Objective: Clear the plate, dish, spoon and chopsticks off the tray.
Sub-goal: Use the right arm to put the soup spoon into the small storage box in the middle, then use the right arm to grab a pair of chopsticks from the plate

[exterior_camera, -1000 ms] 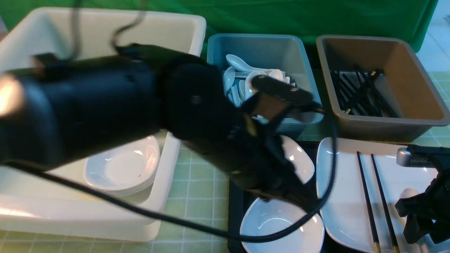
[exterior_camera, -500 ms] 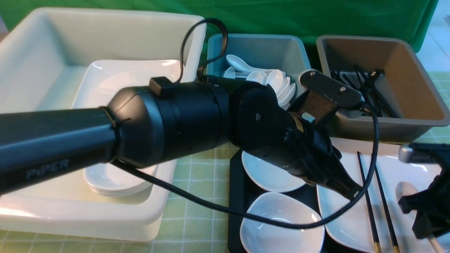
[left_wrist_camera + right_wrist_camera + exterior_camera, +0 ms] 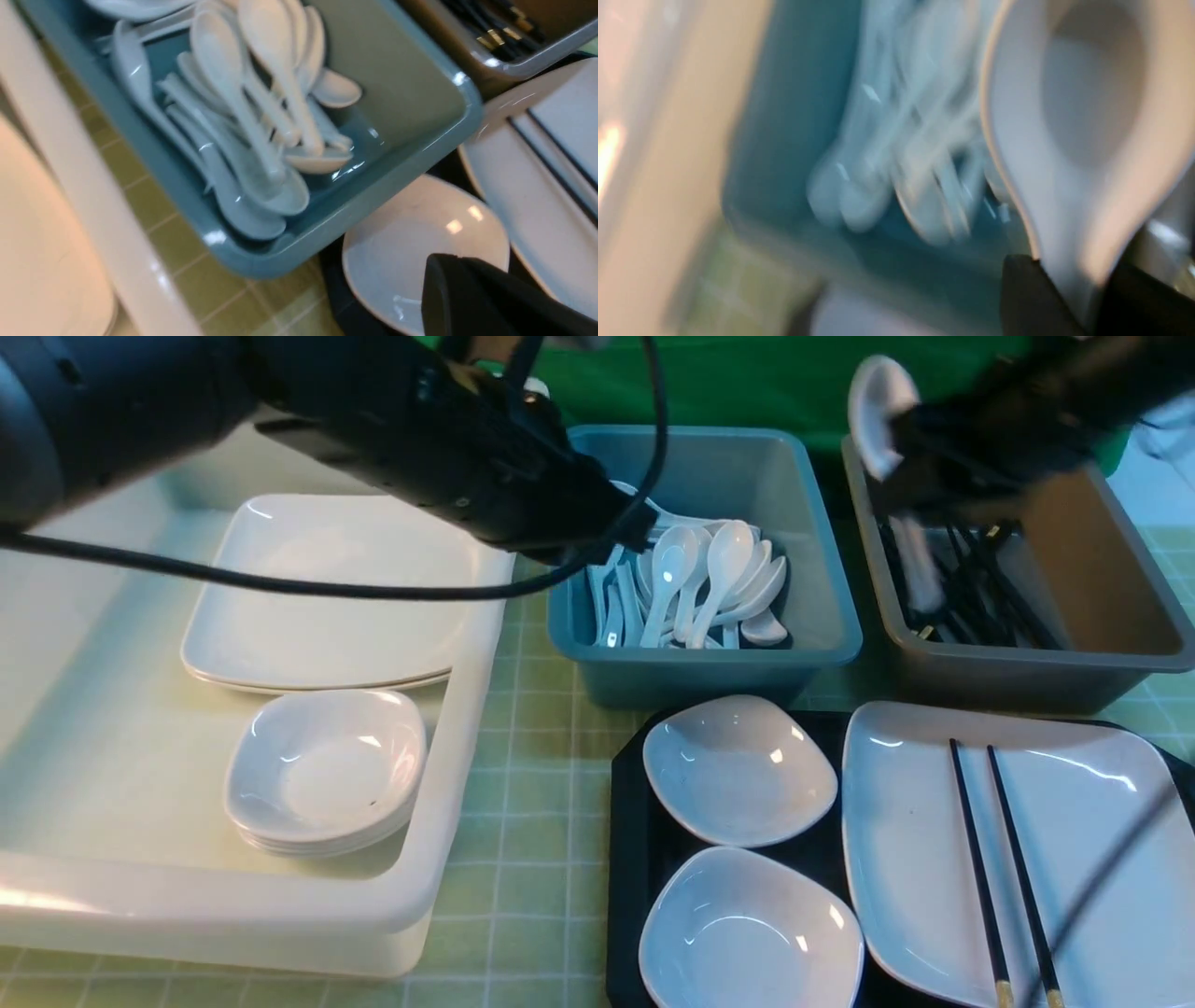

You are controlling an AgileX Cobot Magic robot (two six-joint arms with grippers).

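**Item 1, right gripper** (image 3: 1078,298). Clamped on the handle of the spoon (image 3: 876,406), bowl uppermost. It is held high, just right of the blue bin (image 3: 822,616), over the near-left rim of the grey-brown bin (image 3: 1102,569). The picture is blurred. The handle grip probably leaves the bowl free to drop among the other spoons (image 3: 691,588) heaped in the blue bin. Releasing where it hangs now would risk landing it among the black sticks in the wrong bin.

**Item 2, left gripper** (image 3: 597,523). At the blue bin's left rim and raised. Both dark fingers show in the wrist view, shut together, and nothing is seen in it. It likely sits there to stay out of the right arm's way.

**Item 3, tray** (image 3: 627,821). Black, directly in front of the blue bin. It carries two small dishes (image 3: 738,770), one behind the other, nearest the bin.

**Item 4, plate** (image 3: 1074,821). On the tray, in front of and to the right of the blue bin. The chopsticks (image 3: 971,849) lie side by side across it, gold ends towards the robot. None of this is cleared yet.

**Item 5, white tub** (image 3: 448,821). Left of the blue bin, holding stacked square plates and stacked small dishes, evidently the destination for crockery.

**Item 6, surface and room.** A pale green checked cloth (image 3: 532,821) lies under the blue bin and everything else. A green backdrop (image 3: 747,383) hangs behind the bin.
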